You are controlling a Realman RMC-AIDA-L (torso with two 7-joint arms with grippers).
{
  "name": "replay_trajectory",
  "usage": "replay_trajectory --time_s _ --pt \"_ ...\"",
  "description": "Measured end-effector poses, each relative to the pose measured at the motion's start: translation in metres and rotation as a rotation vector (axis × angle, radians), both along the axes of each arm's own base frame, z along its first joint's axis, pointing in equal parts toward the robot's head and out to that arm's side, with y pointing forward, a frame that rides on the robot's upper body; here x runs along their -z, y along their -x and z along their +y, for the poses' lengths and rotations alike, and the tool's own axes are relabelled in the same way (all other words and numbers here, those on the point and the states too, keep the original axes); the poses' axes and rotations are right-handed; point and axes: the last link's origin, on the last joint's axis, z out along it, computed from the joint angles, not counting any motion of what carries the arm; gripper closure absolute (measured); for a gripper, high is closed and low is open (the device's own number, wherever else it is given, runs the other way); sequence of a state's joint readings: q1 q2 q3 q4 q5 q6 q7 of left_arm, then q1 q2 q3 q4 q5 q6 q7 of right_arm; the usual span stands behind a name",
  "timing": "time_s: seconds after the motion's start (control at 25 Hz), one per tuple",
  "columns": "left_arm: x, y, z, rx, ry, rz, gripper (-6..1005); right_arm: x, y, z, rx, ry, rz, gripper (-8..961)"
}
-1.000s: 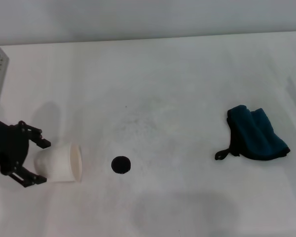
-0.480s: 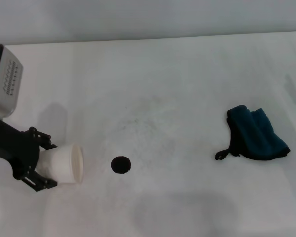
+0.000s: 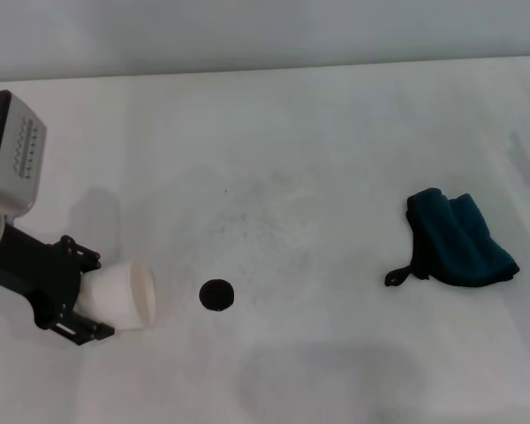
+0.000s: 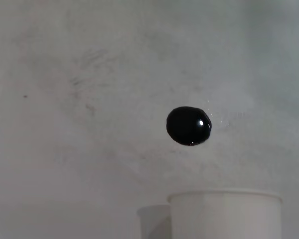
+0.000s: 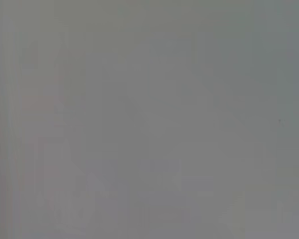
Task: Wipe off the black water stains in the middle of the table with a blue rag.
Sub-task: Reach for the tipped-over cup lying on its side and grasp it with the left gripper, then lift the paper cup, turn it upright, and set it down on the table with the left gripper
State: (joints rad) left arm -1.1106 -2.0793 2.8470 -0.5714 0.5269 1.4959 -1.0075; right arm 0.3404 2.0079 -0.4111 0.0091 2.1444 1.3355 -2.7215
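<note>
The black water stain (image 3: pixel 216 295) is one small round spot on the white table (image 3: pixel 291 150), left of centre; it also shows in the left wrist view (image 4: pixel 189 125). The blue rag (image 3: pixel 459 240) lies crumpled at the right, its black loop tag pointing left, with no gripper near it. My left gripper (image 3: pixel 97 294) is at the front left, closing around a white paper cup (image 3: pixel 125 297) on its side with the mouth towards the stain. The cup's rim shows in the left wrist view (image 4: pixel 224 199). My right gripper is out of view; its wrist view shows only plain grey.
Faint grey smudges mark the tabletop around its middle (image 3: pixel 256 221). The table's far edge (image 3: pixel 265 69) meets a grey wall. The left arm's grey body (image 3: pixel 9 155) hangs over the table's left side.
My left arm has come further into view and moved a little right with the cup, which has tilted slightly. The stain and the rag have not moved.
</note>
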Motion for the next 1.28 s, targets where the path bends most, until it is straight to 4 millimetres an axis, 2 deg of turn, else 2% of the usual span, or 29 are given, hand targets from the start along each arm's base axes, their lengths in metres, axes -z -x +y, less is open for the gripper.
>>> replay_trajectory --time_s 0.32,0.52,0.72,0.96,1.28 --pt "-0.006 -0.013 0.012 -0.024 -0.101 -0.112 266 0.000 0.000 0.001 -0.001 0.000 -0.003 84" --pt "-0.012 -0.019 0.021 0.009 -0.233 -0.264 309 0.000 0.000 0.001 0.000 0.001 -0.005 84" --pt "-0.008 -0.023 0.028 0.067 -0.396 -0.461 335 -0.002 0.002 0.004 -0.006 -0.002 -0.013 84" --pt "0.012 -0.016 0.026 0.047 -0.524 -0.577 352 -0.003 0.002 0.005 -0.008 -0.004 -0.017 84" --pt "0.053 -0.004 -0.001 -0.056 -0.605 -0.691 350 -0.005 0.001 0.005 -0.011 -0.010 -0.023 84"
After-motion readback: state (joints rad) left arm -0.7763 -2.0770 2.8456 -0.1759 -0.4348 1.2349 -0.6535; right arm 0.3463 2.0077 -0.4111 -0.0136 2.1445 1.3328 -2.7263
